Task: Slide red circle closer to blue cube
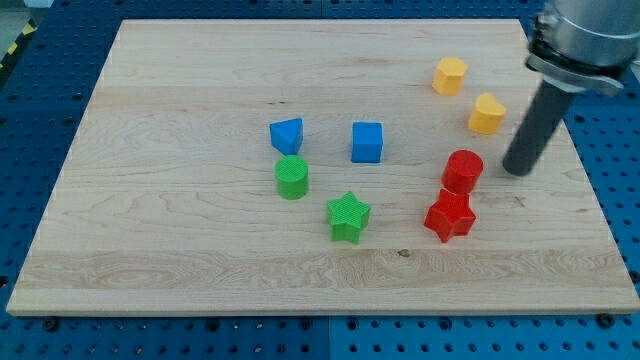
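Note:
The red circle (462,170) stands on the wooden board right of the middle. The blue cube (367,142) sits to its left and a little higher in the view, about two blocks' width of bare board between them. My tip (519,170) is just right of the red circle, close to it with a small gap showing. The dark rod rises from the tip toward the view's top right.
A red star (449,216) touches the red circle from below. A second blue block (287,135) and a green circle lie left of the middle, and a green star just right of it. Two yellow blocks (450,75) (487,114) sit at upper right. The board's right edge (590,200) is near the tip.

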